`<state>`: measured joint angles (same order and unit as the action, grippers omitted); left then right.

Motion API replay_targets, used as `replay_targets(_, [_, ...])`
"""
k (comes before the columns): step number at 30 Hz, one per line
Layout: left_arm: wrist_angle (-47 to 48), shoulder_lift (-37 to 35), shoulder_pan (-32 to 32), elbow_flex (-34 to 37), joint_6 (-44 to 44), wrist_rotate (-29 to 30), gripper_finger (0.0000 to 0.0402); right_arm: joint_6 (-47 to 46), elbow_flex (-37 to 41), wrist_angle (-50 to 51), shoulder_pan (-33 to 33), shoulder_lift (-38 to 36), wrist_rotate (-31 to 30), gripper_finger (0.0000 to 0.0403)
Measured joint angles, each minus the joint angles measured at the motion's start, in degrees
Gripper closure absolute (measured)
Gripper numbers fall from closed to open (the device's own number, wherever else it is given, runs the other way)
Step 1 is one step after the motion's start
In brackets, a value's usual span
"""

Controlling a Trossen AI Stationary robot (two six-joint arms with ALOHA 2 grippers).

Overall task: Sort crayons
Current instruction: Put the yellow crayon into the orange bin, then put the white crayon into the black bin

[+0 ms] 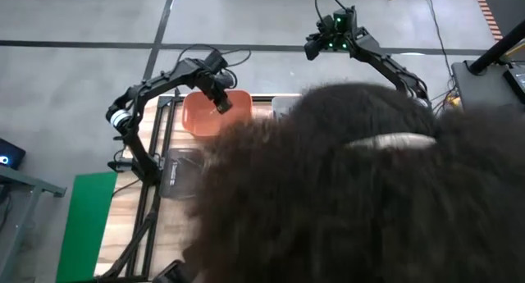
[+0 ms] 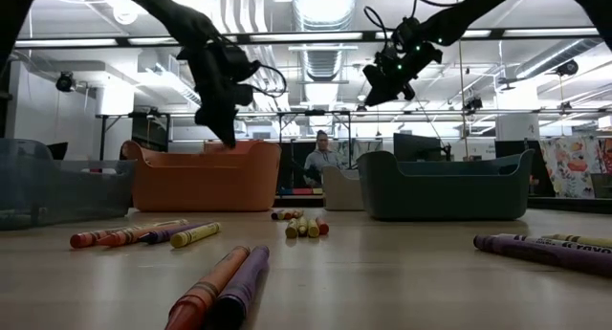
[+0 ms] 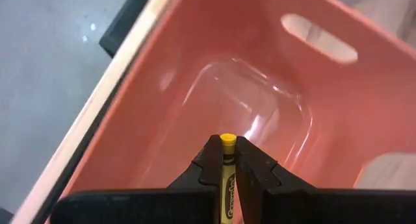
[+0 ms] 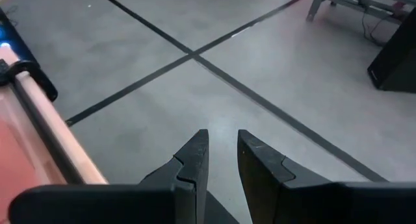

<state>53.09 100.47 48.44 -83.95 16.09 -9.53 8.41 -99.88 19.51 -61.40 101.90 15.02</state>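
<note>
Over the orange bin, my left gripper is shut on a yellow crayon; the bin's bare floor lies below it. My right gripper hangs high beyond the table's far edge, over the floor, slightly open with nothing between its fingers. Loose crayons lie on the tabletop: a bunch in the middle, some at the left, an orange and a purple one up close, and purple ones at the right. My left gripper pinches the yellow crayon between its two fingers, which lie along it. The crayon's flat yellow end sticks out just past the fingertips. The fingers slant steeply down into the orange bin. The crayon is held clear above the bin's floor.
A person's head of dark hair hides most of the table in the high view. A dark blue bin, a small grey bin and a clear grey bin stand along the far side. A person sits in the room behind.
</note>
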Motion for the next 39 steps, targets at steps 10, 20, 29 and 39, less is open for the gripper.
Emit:
replay_targets(10, [2.6,4.0,-0.8,0.1,7.0,-1.5,0.0401,-4.6,0.0,-1.4,-2.8,1.3,-1.5,0.0333])
replay_targets(20, [3.6,3.8,-0.8,0.0,1.7,0.0,0.0327,-10.4,0.0,-0.6,-2.9,0.6,2.0,0.0333])
replay_targets(29, [0.9,1.5,-0.8,-7.4,0.2,-3.3,0.0299,-25.3,0.0,10.2,-1.2,-4.8,18.5,0.0333])
replay_targets(39, [-8.7,-8.3,-0.9,-10.0,-5.9,-3.8,0.0321,-31.4,0.0,48.8,13.6,-12.0,28.5,0.0333])
